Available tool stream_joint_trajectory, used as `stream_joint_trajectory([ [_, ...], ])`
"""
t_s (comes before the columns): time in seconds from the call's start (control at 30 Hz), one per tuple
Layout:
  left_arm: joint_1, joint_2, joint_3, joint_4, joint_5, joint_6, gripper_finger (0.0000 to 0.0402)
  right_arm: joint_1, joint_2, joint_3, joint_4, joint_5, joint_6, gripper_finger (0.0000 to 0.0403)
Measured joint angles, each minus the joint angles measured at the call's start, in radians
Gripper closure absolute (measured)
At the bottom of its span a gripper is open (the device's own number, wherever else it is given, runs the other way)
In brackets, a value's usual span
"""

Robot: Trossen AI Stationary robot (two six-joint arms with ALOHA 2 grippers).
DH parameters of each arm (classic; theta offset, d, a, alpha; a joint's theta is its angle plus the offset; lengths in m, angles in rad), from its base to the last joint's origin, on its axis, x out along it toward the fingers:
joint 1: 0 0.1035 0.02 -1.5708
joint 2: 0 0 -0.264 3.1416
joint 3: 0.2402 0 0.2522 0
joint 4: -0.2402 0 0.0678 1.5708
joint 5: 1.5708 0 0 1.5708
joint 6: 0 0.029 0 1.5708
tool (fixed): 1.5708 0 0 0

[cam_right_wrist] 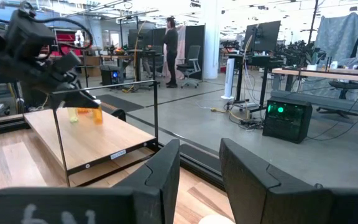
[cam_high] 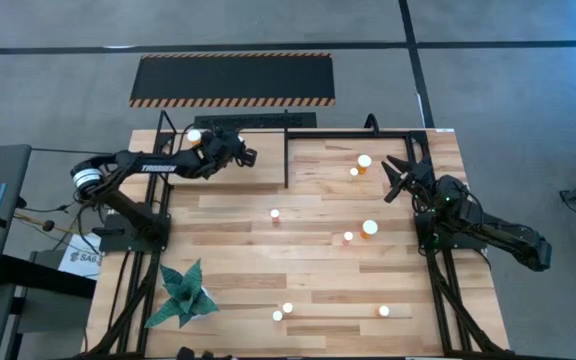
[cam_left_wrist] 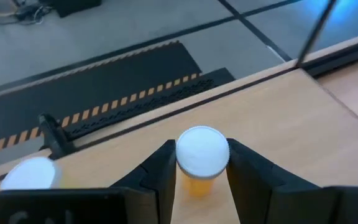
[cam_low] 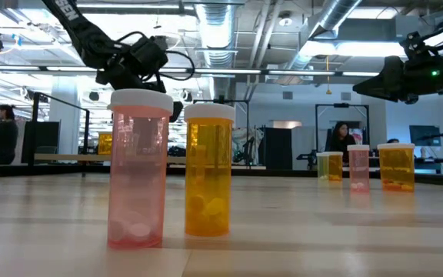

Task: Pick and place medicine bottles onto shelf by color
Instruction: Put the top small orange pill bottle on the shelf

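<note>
My left gripper [cam_high: 240, 151] [cam_left_wrist: 201, 155] reaches over the wooden shelf [cam_high: 266, 162] [cam_left_wrist: 272, 118] at the table's far left, shut on an orange medicine bottle [cam_left_wrist: 202, 151] with a white cap. A second white-capped bottle [cam_left_wrist: 31, 173] [cam_high: 195, 135] stands on the shelf beside it. From the right wrist view, both bottles [cam_right_wrist: 97, 116] [cam_right_wrist: 73, 115] show on the shelf board [cam_right_wrist: 86, 140] under that gripper. My right gripper [cam_high: 394, 180] [cam_right_wrist: 199, 146] waits at the table's right side, partly open, nothing between its fingers. My left gripper pinches the orange bottle between its two fingers, by the sides of the white cap [cam_left_wrist: 202, 151]. The fingers slant down from above. The bottle stays upright over the shelf board; whether its base rests on the board I cannot tell.
Several more bottles stand scattered on the table [cam_high: 364, 161] [cam_high: 369, 228] [cam_high: 275, 214] [cam_high: 383, 312]; a pink bottle [cam_low: 138, 169] and an orange one [cam_low: 208, 169] stand near the front edge. A green paper plant [cam_high: 183, 292] sits front left. A hazard-striped black mat [cam_high: 233, 78] lies beyond the table.
</note>
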Motion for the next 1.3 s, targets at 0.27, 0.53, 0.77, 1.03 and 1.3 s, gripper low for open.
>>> stream_joint_trajectory([
  [0.27,0.025,0.022,0.0,0.01,-0.04,-0.023,0.0293,0.0,0.0,0.0,0.0,0.0,0.0,0.0266],
  [0.53,0.025,0.022,0.0,0.012,-0.083,-0.023,0.0293,0.0,0.0,0.0,0.0,0.0,0.0,0.0264],
  [0.77,0.025,0.022,0.0,-0.018,-0.096,-0.061,0.0293,0.0,0.0,0.0,0.0,0.0,0.0,0.0265],
  [1.03,0.025,0.022,0.001,-0.017,-0.102,-0.047,0.0293,0.0,0.0,0.0,0.0,0.0,0.0,0.0265],
  [1.3,0.041,0.022,0.001,0.004,-0.067,-0.032,0.0293,0.0,0.0,0.0,0.0,0.0,0.0,0.0263],
])
